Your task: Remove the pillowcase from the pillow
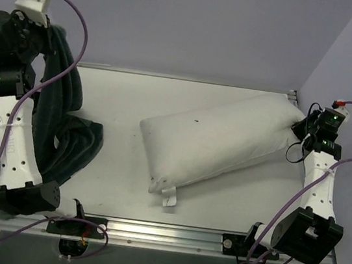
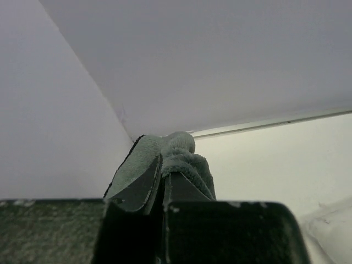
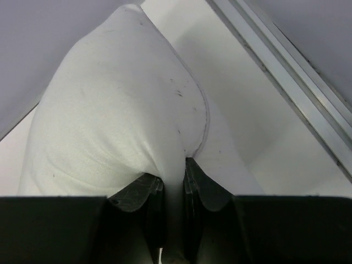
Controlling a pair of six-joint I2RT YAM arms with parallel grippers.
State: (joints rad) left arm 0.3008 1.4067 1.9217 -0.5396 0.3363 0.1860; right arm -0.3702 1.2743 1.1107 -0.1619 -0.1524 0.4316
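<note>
While left hand (image 2: 163, 166) pinches pillowcase (image 2: 184, 155), right hand (image 3: 173, 177) apparently nips pillow (image 3: 110, 121)

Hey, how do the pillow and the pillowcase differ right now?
The pillow is white and plump; the pillowcase is dark grey-green and limp. The pillow lies on the table; the pillowcase hangs from the left gripper. Both are pinched: the pillow's corner by the right gripper.

Left arm (image 1: 16, 142) and right arm (image 1: 320, 188): white perforated forearm shells, black joints and bases. Purple cables (image 1: 85, 21) loop from the wrists. Right gripper (image 3: 173, 168) has black wedge fingers (image 3: 201, 190).
</note>
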